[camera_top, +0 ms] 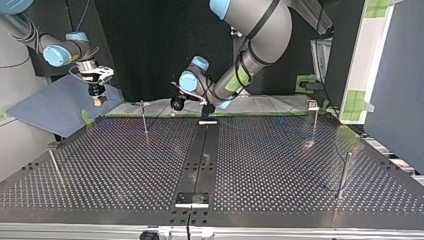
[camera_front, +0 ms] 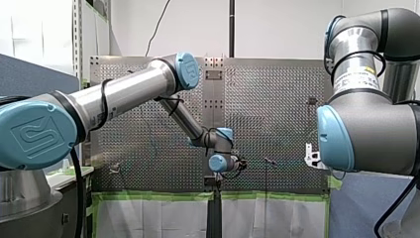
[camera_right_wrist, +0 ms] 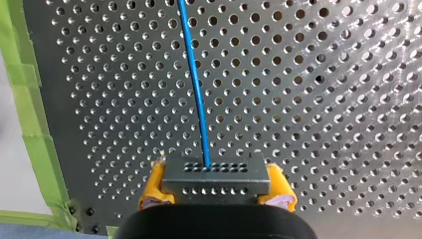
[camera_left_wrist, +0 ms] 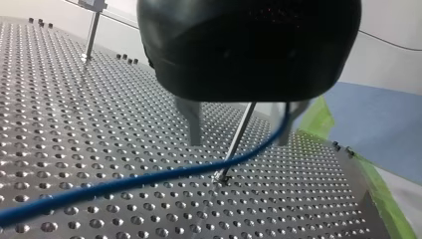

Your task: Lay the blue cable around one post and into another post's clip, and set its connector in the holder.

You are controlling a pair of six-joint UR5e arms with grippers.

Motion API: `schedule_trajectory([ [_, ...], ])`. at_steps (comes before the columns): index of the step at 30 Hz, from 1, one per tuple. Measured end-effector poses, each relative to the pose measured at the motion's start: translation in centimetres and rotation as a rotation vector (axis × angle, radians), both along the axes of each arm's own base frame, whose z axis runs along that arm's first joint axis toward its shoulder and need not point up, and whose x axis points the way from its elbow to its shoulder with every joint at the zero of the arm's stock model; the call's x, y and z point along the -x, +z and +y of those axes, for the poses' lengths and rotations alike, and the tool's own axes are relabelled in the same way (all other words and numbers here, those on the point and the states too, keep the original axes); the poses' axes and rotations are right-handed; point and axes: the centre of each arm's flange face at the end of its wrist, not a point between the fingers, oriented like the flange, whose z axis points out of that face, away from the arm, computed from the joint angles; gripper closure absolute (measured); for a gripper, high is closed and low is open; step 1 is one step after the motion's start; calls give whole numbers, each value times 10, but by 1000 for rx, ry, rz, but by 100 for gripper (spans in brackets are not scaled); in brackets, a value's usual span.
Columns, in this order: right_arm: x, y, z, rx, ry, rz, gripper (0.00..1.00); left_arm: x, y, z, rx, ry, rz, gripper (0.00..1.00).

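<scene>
The blue cable point(camera_left_wrist: 124, 184) lies across the perforated plate and rises beside one finger of my left gripper point(camera_left_wrist: 240, 143). That gripper's metal fingers point(camera_left_wrist: 194, 124) stand apart, open, astride a thin post point(camera_left_wrist: 234, 149); the cable passes by this post. In the right wrist view my right gripper point(camera_right_wrist: 217, 185) is shut, its yellow pads point(camera_right_wrist: 152, 186) clamping the black connector point(camera_right_wrist: 216, 177), from which the cable point(camera_right_wrist: 196, 84) runs straight ahead. Seen from the top view, my right gripper point(camera_top: 97, 95) hangs above the table's far left corner and my left gripper point(camera_top: 176, 103) sits by the far edge.
More thin posts stand on the plate point(camera_top: 55, 167) point(camera_top: 344, 172); one at the far right carries a clip point(camera_top: 313, 105). A dark strip point(camera_top: 200, 155) with a small plate point(camera_top: 192, 199) runs down the table's middle. Green tape point(camera_right_wrist: 30, 99) edges the plate.
</scene>
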Motion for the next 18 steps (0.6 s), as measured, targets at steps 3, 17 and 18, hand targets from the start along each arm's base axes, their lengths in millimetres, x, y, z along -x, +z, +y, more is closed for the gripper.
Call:
schedule_trajectory([
  [3, 0, 0, 0, 0, 1, 1, 100, 1, 0, 0, -7, 1, 4, 0],
  [17, -1, 0, 0, 0, 2, 1, 100, -7, 1, 8, -10, 32, 12, 4],
  [18, -1, 0, 0, -1, 2, 1, 100, -8, 0, 9, -10, 34, 13, 4],
])
